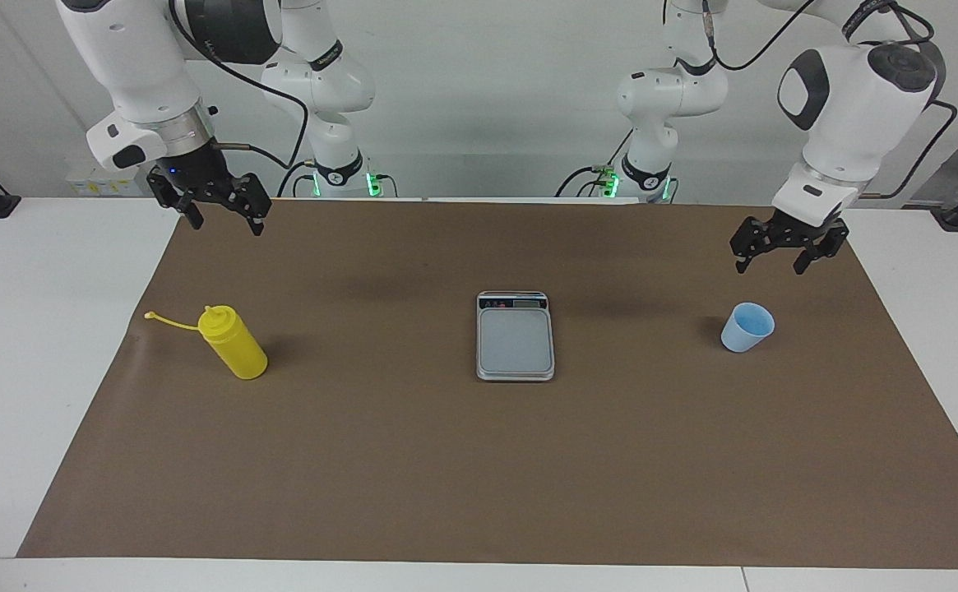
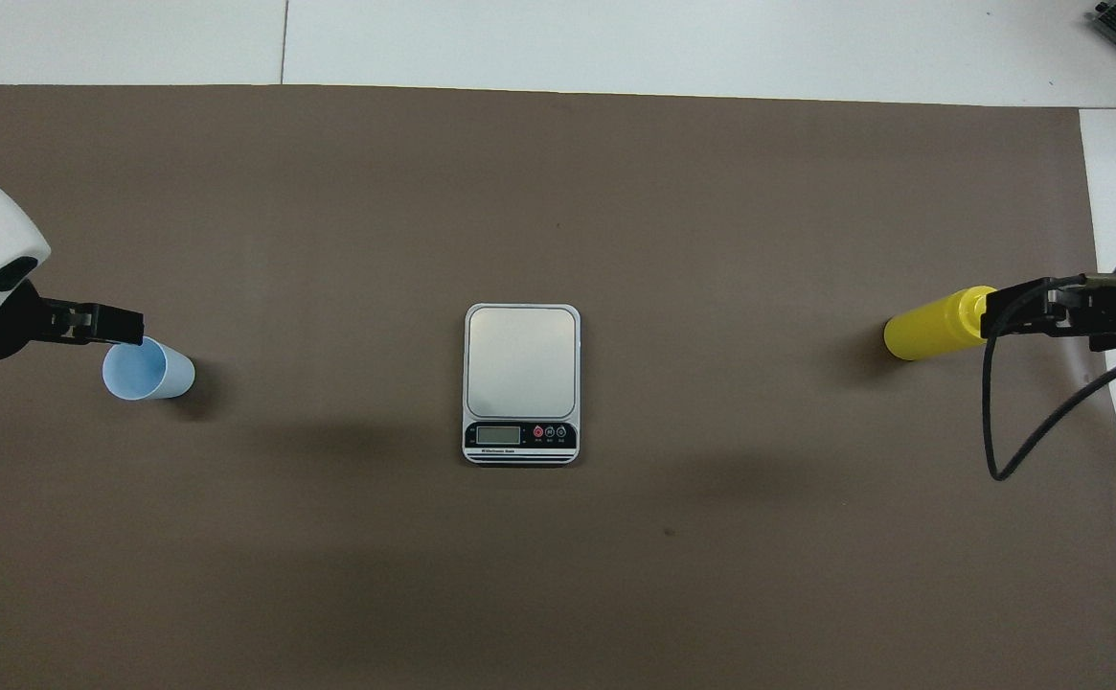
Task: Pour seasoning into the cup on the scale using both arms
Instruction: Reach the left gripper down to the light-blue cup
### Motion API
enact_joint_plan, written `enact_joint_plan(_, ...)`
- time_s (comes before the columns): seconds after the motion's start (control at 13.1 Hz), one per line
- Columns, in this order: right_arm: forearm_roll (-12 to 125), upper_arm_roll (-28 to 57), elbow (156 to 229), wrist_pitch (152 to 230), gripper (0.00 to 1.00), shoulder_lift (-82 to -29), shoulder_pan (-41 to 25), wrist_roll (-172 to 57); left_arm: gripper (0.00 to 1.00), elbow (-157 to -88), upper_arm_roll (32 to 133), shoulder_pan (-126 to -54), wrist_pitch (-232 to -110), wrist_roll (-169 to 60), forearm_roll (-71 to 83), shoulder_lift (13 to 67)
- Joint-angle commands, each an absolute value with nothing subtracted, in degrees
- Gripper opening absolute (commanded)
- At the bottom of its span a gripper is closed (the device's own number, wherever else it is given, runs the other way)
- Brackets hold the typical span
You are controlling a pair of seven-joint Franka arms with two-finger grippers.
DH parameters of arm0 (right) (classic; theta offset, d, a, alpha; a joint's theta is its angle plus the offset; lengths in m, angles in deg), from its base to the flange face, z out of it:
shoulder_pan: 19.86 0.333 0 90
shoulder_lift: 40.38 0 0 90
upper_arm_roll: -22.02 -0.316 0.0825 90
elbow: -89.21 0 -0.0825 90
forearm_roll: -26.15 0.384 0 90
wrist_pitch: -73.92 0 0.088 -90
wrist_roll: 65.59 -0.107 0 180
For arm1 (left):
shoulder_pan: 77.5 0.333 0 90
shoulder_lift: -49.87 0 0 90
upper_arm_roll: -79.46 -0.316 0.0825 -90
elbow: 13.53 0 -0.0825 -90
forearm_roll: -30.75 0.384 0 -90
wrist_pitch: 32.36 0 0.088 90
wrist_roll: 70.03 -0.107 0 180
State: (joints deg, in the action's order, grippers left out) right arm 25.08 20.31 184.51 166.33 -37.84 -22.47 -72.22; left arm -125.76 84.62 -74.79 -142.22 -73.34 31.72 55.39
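Observation:
The yellow seasoning bottle (image 1: 236, 349) (image 2: 926, 331) stands on the mat toward the right arm's end, its cap strap sticking out sideways. The light blue cup (image 1: 747, 327) (image 2: 146, 372) stands upright toward the left arm's end. Between them lies the scale (image 1: 515, 341) (image 2: 521, 359), bare, with its display end nearer the robots. My left gripper (image 1: 770, 263) (image 2: 98, 324) hangs open in the air well above the cup, on its robot-ward side, not touching it. My right gripper (image 1: 228, 224) (image 2: 1027, 311) waits open, high above the mat's edge near the bottle.
A brown mat (image 1: 479, 477) covers most of the white table (image 1: 26, 370). A black cable (image 2: 1036, 422) loops down from the right arm's wrist.

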Motion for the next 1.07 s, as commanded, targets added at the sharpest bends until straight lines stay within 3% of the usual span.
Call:
enact_joint_plan(0.0,26.23,20.0,185.71,166.64,1.0,-36.68,-23.2,-71.04,1.0,-132.08,84.82,-73.45,-147.13,-72.85,32.68,56.64)
enact_joint_plan(0.53,26.23,20.0,185.71,166.73,1.0,-36.68,-23.2,-71.04,1.0,-139.9,84.82,-73.45,-160.49,-72.93,32.59,51.63)
enact_joint_plan(0.99,26.23,20.0,185.71,166.64,1.0,-36.68,-23.2,-71.04,1.0,-142.46,84.82,-73.45,-165.5,-73.02,32.5,49.0)
